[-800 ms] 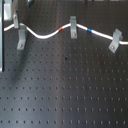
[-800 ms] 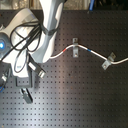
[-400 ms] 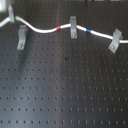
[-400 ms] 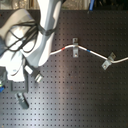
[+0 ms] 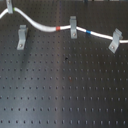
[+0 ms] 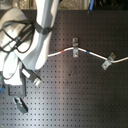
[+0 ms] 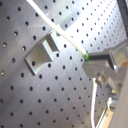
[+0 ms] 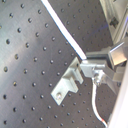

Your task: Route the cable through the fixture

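While the gripper (image 7: 90, 62) pinches the white cable (image 5: 42, 26) beside the leftmost grey fixture (image 5: 22, 37) in the first exterior view, the cable runs rightward through two more clips (image 5: 73, 27) on the perforated black counter (image 5: 65, 90).

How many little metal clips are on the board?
3 in the first exterior view: left clip beside the cable, middle clip and right clip holding it. None looks hidden.
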{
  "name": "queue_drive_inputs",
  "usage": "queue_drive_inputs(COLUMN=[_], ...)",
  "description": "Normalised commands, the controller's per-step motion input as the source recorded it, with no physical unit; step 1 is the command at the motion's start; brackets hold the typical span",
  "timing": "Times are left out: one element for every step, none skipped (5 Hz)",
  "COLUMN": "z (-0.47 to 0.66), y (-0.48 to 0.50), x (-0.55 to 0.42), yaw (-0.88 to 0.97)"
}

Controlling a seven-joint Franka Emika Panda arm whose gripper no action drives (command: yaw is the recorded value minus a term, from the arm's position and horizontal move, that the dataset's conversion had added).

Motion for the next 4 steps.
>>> queue_drive_inputs(z=[0.33, 0.36, 0.46, 0.43], y=[0.053, 0.0, 0.148, 0.104], x=[-0.006, -0.037, 0.003, -0.023], yaw=[0.15, 0.15, 0.05, 0.03])
